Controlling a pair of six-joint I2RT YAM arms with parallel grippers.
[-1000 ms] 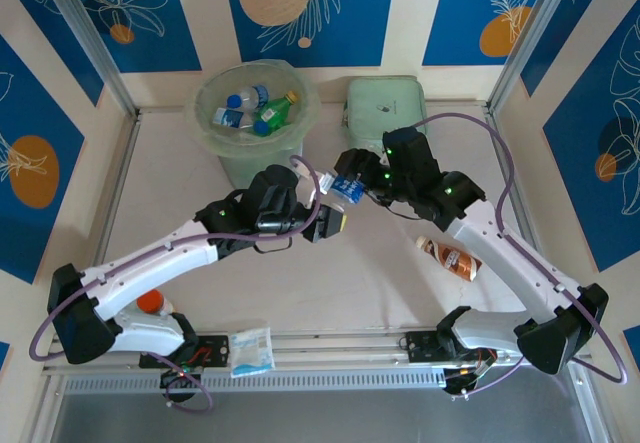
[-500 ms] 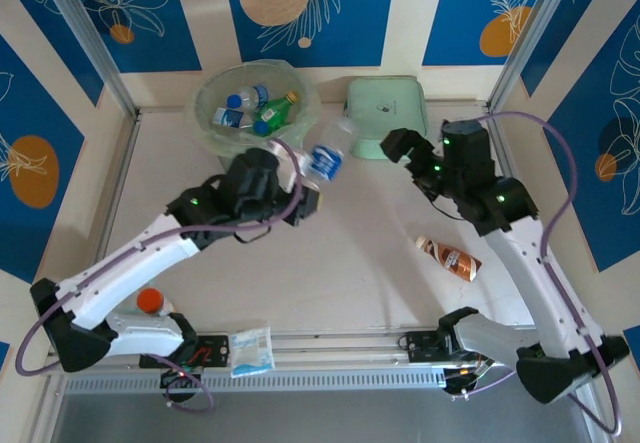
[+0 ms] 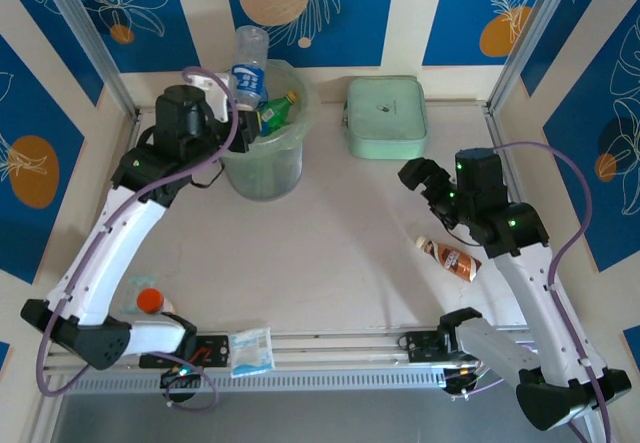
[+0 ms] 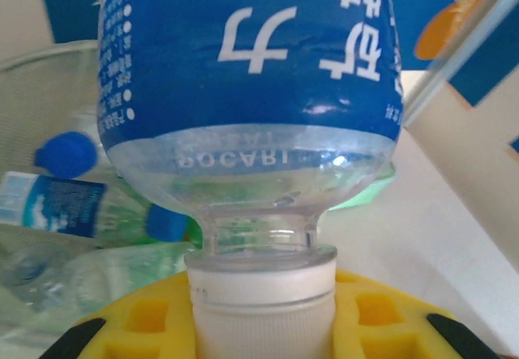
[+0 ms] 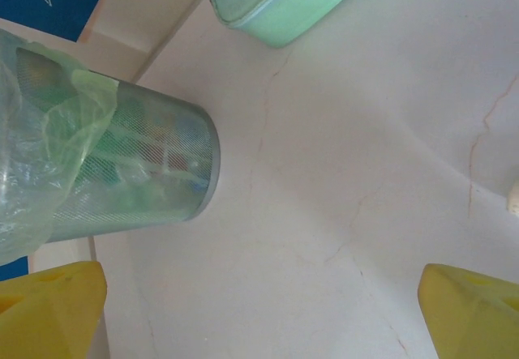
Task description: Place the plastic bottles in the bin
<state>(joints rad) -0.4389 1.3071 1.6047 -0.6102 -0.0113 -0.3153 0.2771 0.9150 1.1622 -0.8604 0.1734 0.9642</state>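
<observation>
**Blue-label bottle held over the bin**

Pinched at its white cap by the left gripper (image 3: 238, 95): a clear plastic bottle with a blue label (image 3: 248, 61), cap toward the gripper and base pointing away. Seen in the top view over the far rim of the round pale-green translucent bin with a crinkly clear liner (image 3: 264, 171), not inside it. In the left wrist view, label (image 4: 251, 67) close to the lens, cap seated between the yellow pads (image 4: 154, 326).

Already inside the bin: a green plastic bottle with a yellow cap (image 3: 276, 111), and a clear bottle with a blue cap and a blue-and-white label (image 4: 55, 203) among other clear ones.

Standing at the far left of the tabletop (image 3: 330, 253), that bin, its mesh-patterned wall and liner also visible from the right wrist (image 5: 138, 177).

Lying on its side on the tabletop to the right: a small bottle with an orange-brown label (image 3: 452, 259), just below the right gripper (image 3: 424, 187). Fingers of that gripper spread wide, holding nothing, yellow pads (image 5: 49, 310) well apart.

Beside the left arm's base: a bottle with an orange cap (image 3: 150, 301).

At the far edge, right of the bin and apart from it: a flat mint-green rectangular case (image 3: 386, 115). At the near edge: a flat white-and-blue printed packet (image 3: 251, 350).
</observation>
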